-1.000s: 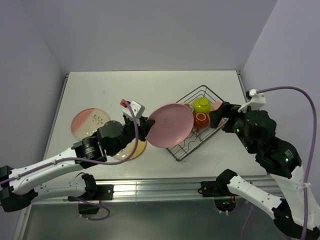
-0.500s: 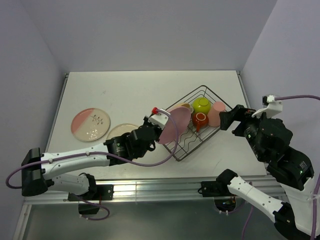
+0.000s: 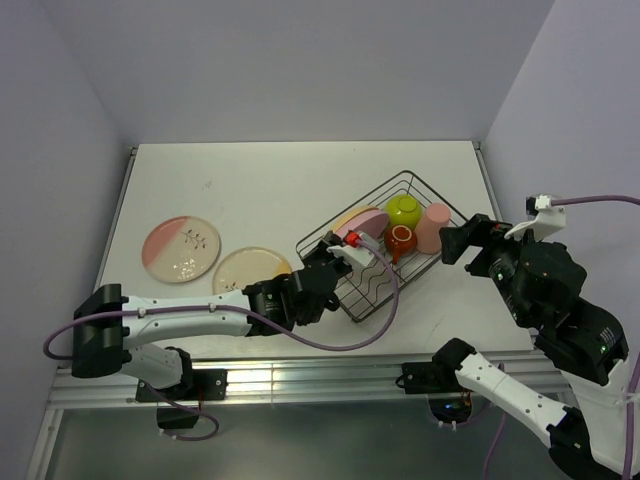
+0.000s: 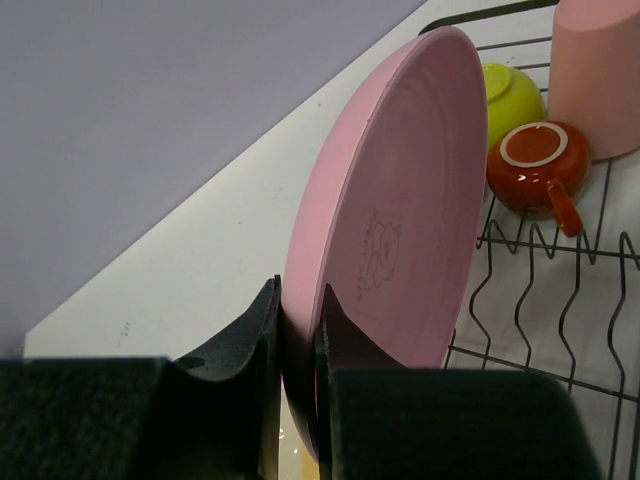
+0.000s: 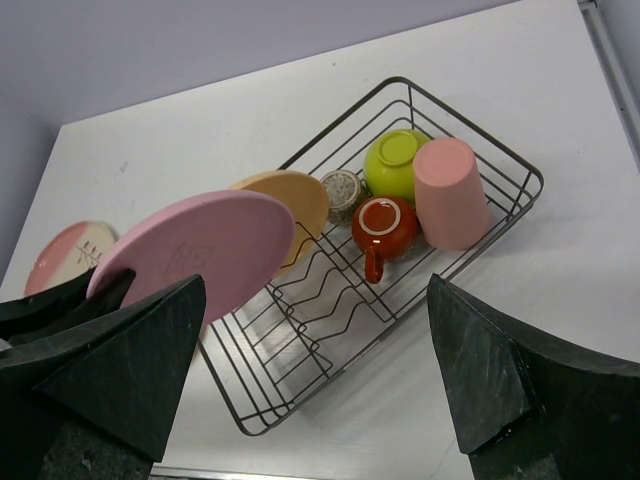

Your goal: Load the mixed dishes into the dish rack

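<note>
Your left gripper [image 4: 300, 300] has its jaws clamped on the rim of the round pink plate [image 4: 400, 200], which stands on edge at the left end of the black wire dish rack [image 5: 300, 330], just in front of the orange plate [image 5: 300, 203]. Your right gripper [image 3: 452, 240] hovers off the rack's right side, jaws wide apart and empty. A cream-yellow plate [image 3: 245, 268] lies on the white bench [image 3: 300, 170] left of the rack.

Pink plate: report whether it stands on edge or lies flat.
On edge, leaning: pink plate held by its rim in the left pincer, over the dish rack.
</note>
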